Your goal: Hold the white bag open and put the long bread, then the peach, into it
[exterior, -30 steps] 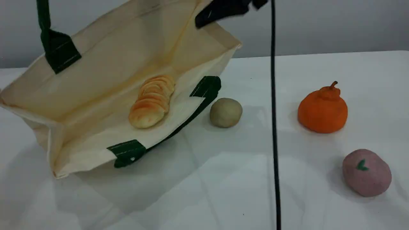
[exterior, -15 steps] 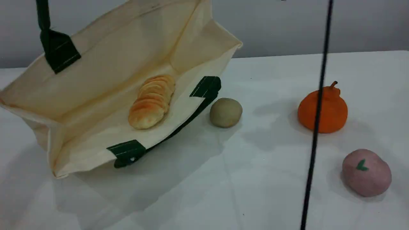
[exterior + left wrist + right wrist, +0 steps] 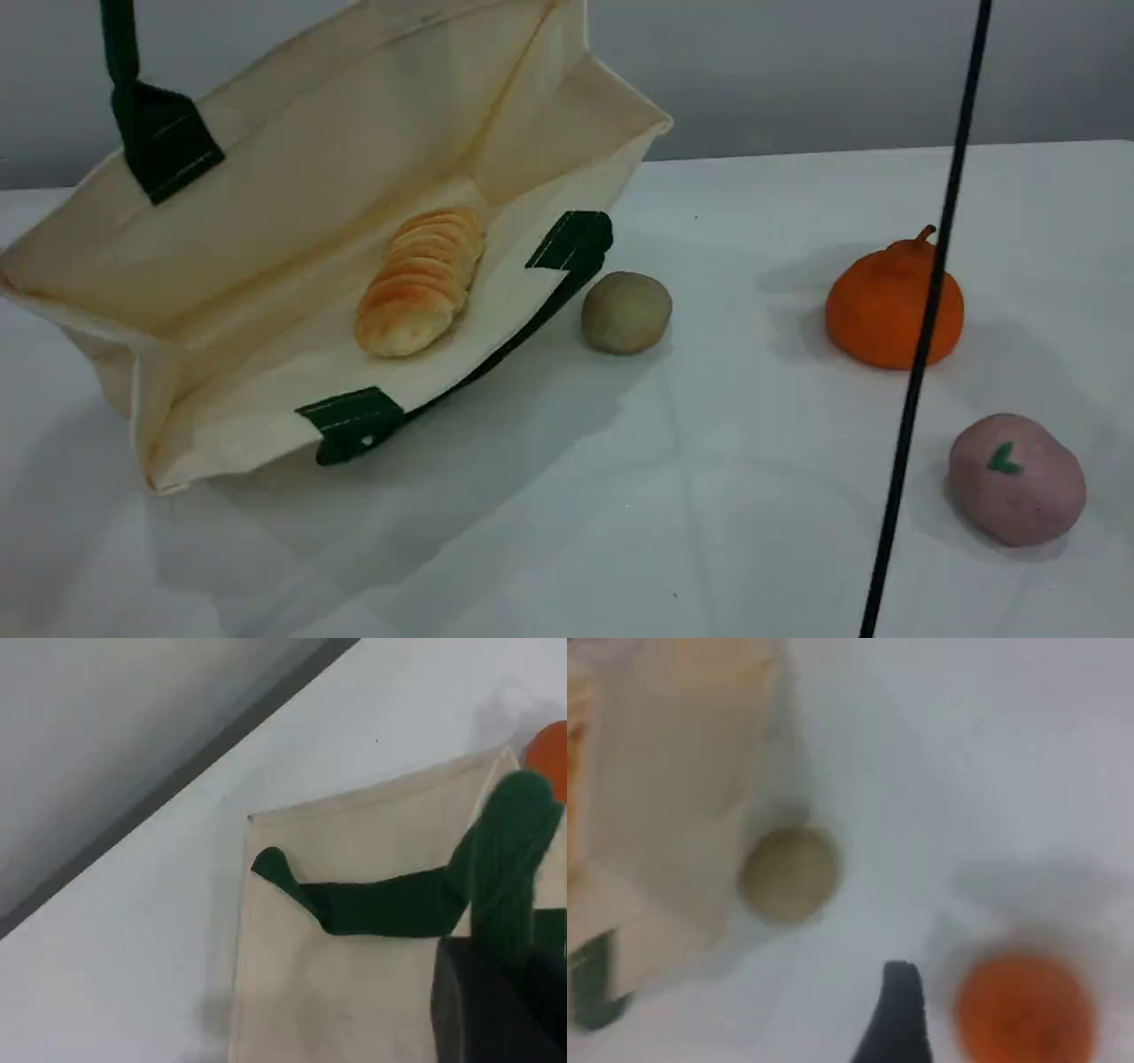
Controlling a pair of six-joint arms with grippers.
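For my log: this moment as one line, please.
left claw: shut on bag handle; long bread: in white bag; peach: on table; right claw: open

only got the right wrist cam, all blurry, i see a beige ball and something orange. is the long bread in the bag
observer: yes, the long bread lies inside the white bag, on its lower side panel.
operator: where's the peach, not in my view
observer: the peach sits on the table, nearer the scene camera than the orange fruit and well apart from the bag.
operator: what holds the bag open
observer: the left gripper is shut on the green handle, lifting the bag's upper side.
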